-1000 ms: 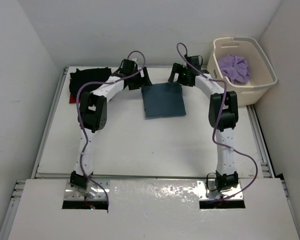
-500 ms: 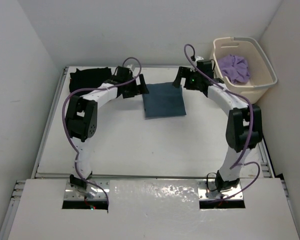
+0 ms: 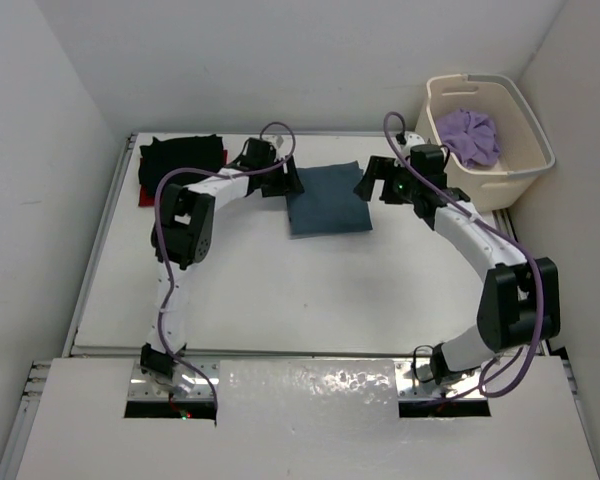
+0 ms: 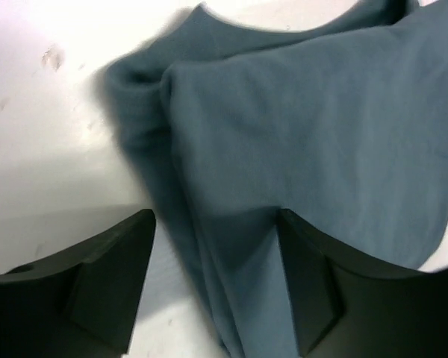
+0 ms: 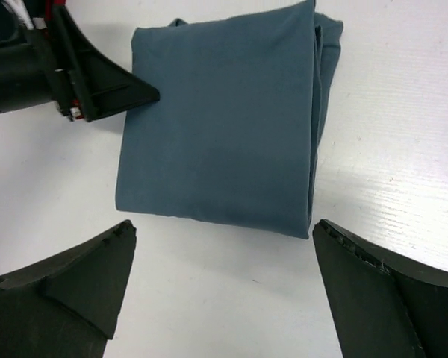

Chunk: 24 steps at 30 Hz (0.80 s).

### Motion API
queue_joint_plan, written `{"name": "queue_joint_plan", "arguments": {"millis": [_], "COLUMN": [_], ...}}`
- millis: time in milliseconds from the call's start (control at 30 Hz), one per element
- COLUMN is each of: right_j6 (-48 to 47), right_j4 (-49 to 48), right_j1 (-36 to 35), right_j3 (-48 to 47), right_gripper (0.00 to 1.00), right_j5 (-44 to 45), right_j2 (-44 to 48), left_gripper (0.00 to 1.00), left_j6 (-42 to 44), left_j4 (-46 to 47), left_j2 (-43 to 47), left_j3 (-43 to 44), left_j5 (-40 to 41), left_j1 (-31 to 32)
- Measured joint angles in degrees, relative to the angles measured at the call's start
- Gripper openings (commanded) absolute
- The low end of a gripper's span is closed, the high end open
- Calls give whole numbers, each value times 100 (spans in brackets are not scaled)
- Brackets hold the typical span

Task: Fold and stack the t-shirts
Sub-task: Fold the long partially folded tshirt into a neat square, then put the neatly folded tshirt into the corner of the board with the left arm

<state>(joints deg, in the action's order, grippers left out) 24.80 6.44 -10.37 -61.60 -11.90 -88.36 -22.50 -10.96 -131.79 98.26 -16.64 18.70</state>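
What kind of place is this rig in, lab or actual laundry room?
Looks like a lab test cell, not a home: a white table boxed in by bare white walls, a left arm and right arm bolted at its near edge, plus a laundry basket and a folded teal shirt.

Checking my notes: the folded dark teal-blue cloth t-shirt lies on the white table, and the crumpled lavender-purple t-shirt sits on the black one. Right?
No: the top external view shows the lavender-purple t-shirt sitting in the cream plastic basket, not on the black t-shirt. The teal-blue t-shirt does lie folded on the table.
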Motion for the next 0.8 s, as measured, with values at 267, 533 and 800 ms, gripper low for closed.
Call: {"name": "queue_joint_plan", "arguments": {"millis": [267,533,800], "right_j6": [-92,-247,-501], "right_j4": [-20,20,129], "right_j1": [0,2,13], "right_j3": [55,205,518], "right_gripper": [99,99,99], "right_j5": [164,468,1060], "right_j2": [249,334,732], "left_gripper": [27,0,0], "left_j6": [107,431,1561], "left_j4": [-111,-387,-688], "left_j2": [-590,-678,-310], "left_j3": [787,1029,896], "left_j5": [96,527,1246], "left_j1": [153,310,372]}}
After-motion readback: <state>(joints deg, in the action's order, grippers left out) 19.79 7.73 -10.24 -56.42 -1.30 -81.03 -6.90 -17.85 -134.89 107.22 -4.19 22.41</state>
